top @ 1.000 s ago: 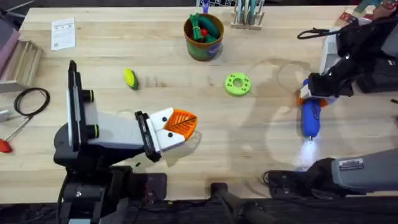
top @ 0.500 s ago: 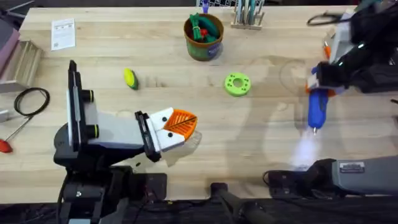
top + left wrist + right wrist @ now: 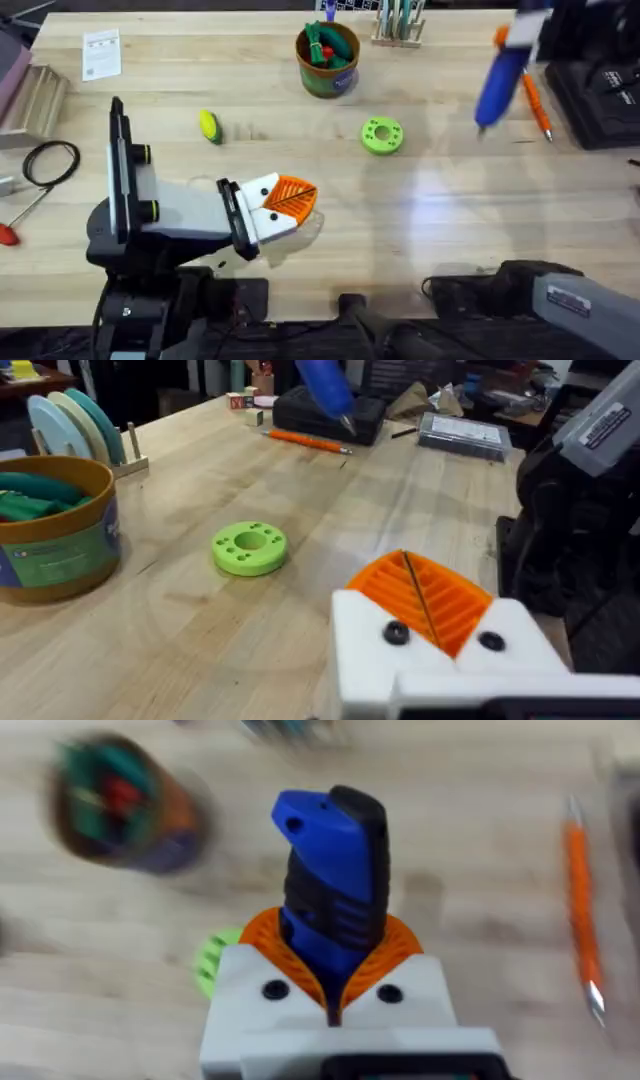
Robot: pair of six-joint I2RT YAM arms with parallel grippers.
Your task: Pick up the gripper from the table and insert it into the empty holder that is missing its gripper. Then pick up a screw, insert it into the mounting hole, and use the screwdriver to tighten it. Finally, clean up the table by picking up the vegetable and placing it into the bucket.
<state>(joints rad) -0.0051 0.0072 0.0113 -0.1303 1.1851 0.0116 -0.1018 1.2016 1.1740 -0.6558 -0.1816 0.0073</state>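
Note:
My right gripper (image 3: 335,948) is shut on the blue screwdriver (image 3: 333,870) and holds it in the air over the table's far right, bit pointing down (image 3: 498,78). My left gripper (image 3: 290,197) rests low at the front left, its orange ribbed tips (image 3: 425,595) pressed together on nothing. The yellow vegetable (image 3: 208,125) lies on the table (image 3: 400,230) beyond the left arm. The bucket (image 3: 327,58) stands at the far centre with green and red toy vegetables inside. The loose gripper, the empty holder and the screw are out of view.
A green disc (image 3: 382,135) lies right of centre. A slim orange-handled tool (image 3: 537,103) lies beside a black box (image 3: 600,100) at the far right. At the left are a black cable loop (image 3: 50,160), a red-handled tool (image 3: 10,232) and a paper (image 3: 100,52).
The right gripper has lifted the blue screwdriver from the table's right side and carried it up toward the far right. The left arm has not moved.

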